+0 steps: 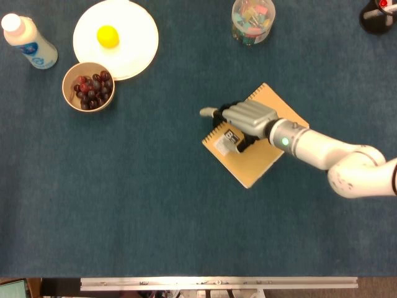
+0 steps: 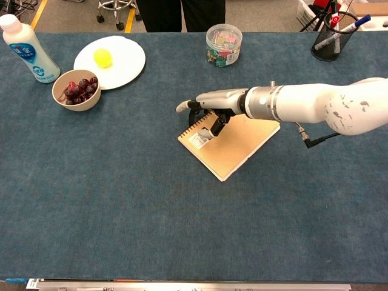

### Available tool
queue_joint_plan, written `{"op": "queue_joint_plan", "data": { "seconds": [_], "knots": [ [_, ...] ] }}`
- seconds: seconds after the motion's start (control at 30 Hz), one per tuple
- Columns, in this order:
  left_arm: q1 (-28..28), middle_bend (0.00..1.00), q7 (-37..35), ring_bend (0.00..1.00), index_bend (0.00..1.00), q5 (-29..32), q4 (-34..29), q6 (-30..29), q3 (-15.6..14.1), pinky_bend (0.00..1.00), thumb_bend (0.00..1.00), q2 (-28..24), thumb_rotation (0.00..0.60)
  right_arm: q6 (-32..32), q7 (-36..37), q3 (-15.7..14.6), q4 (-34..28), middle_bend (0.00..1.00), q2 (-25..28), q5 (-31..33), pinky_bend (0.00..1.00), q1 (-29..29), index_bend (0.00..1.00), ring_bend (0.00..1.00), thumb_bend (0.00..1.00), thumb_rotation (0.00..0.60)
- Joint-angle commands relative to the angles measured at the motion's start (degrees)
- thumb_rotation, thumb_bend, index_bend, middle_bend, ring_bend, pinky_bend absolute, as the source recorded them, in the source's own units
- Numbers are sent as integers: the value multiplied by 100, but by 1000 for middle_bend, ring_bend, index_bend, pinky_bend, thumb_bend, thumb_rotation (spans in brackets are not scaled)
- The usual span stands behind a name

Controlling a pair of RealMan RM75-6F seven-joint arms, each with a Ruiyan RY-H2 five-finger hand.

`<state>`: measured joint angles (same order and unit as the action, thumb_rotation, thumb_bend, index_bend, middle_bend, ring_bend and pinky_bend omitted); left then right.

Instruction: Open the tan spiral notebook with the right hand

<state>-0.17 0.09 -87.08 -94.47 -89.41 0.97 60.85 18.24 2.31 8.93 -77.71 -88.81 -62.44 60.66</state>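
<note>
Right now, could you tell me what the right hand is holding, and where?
The right hand presses its fingertips on the closed notebook near its spiral corner; a real grip cannot be told.

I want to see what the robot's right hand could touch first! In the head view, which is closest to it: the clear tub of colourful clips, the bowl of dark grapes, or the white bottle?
From the right hand:
1. Clear tub of colourful clips, straight beyond it.
2. Bowl of dark grapes, far to its left.
3. White bottle, top-left corner.

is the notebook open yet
No, the notebook lies shut on the table with its tan cover flat, and the right hand rests on its spiral-bound end.
</note>
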Motion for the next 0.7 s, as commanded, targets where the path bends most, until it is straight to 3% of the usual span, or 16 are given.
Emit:
{"op": "queue_joint_plan", "data": {
  "seconds": [0.03,0.4,0.57,0.7],
  "knots": [
    [3,93,7,87,145,1,-11,-3,0,154,408,-2,600,67,68,-119,-441,278,321,-392,136,-174,30,113,462,507],
    [43,93,10,87,145,-2,-42,-48,-5,154,408,-27,600,52,195,-472,-1388,288,1145,-1067,136,-391,30,112,461,478],
    [40,94,-2,88,145,-22,-48,-65,7,154,408,-23,600,605,76,-432,-1329,288,963,-1359,136,-506,30,112,456,474],
    [49,93,-3,88,145,-25,-56,-68,2,154,408,-31,600,627,76,-394,-1164,288,700,-1338,127,-410,30,112,452,465]
  ]
}}
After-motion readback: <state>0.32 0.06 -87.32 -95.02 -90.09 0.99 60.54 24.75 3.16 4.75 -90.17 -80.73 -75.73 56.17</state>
